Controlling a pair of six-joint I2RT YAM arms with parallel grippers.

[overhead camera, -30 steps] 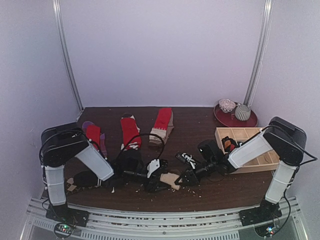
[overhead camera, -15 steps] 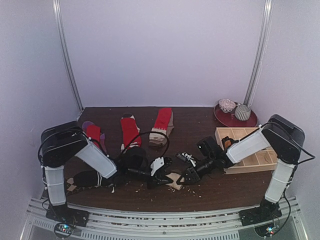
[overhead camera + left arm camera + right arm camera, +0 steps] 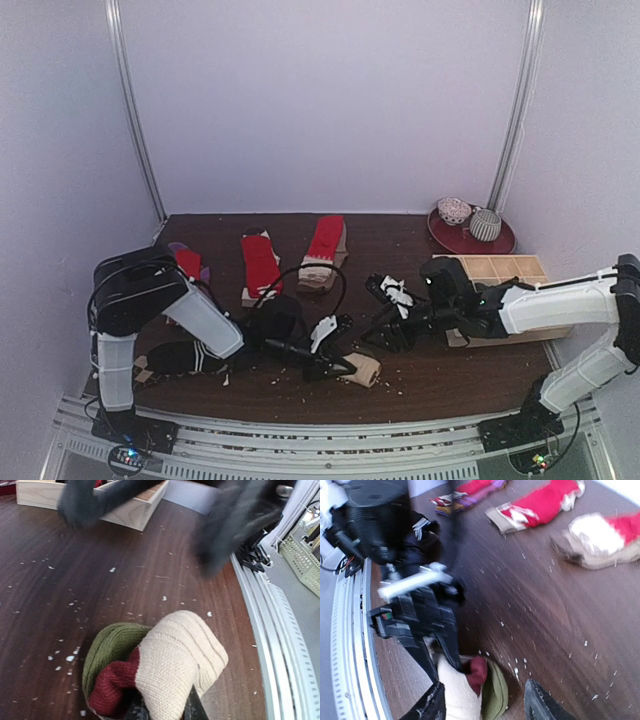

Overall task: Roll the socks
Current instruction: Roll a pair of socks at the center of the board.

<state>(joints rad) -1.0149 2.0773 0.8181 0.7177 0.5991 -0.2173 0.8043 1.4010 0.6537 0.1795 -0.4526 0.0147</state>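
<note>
In the top view the beige sock [image 3: 362,371] lies as a half-made bundle near the front edge of the tabletop [image 3: 420,240], at about 6 o'clock on it. The left hand [image 3: 162,711] is closed on one end of the sock, so the bundle sits at 3 o'clock from this hand and touches it. Its long axis runs from 9 to 3, and the beige ribbed end points to 3 o'clock (the left wrist view shows green and dark red coils beside this end). The right hand [image 3: 485,692] hangs above with its fingers apart and holds nothing. The bundle lies at about 7 o'clock from it. The left arm is the nearer one, so the next tuck probably comes from the 3 o'clock side.
</note>
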